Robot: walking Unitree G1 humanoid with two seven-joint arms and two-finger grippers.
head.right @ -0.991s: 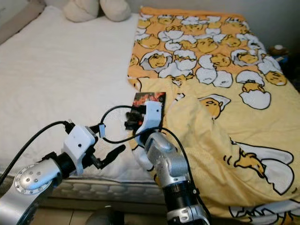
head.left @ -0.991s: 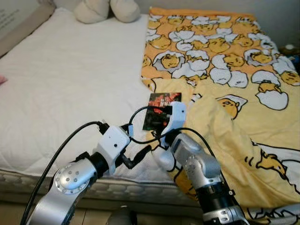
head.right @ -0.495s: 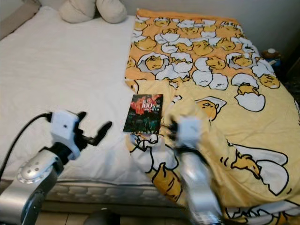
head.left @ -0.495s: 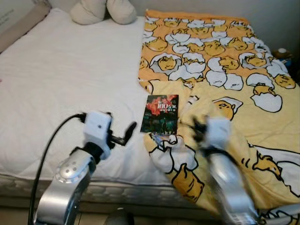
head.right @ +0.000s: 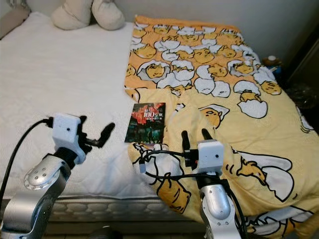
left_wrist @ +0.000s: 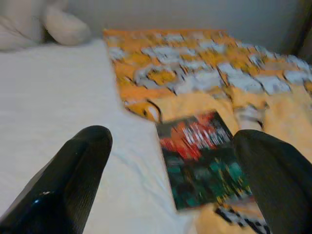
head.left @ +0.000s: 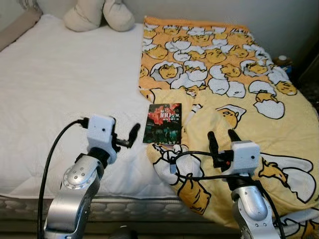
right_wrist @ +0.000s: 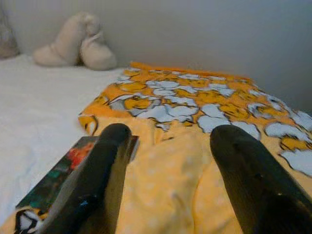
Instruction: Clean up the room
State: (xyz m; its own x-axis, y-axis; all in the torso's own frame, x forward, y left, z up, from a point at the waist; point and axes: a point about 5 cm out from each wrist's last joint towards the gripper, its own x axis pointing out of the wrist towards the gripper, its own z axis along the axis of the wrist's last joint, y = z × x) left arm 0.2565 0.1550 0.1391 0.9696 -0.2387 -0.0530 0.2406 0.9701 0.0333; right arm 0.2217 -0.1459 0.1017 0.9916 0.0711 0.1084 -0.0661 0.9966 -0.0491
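Clearly little of the tidying is done. A book (head.left: 163, 123) with a dark red and green cover lies flat on the left edge of the rumpled yellow blanket (head.left: 239, 74) printed with cartoon eggs. Both of the 2 grippers hover over the near edge with fingers spread and nothing held: the left gripper (left_wrist: 170, 180) points at the book, the right gripper (head.left: 222, 142) sits above the blanket. Picking up the book and straightening the blanket seem left to do.
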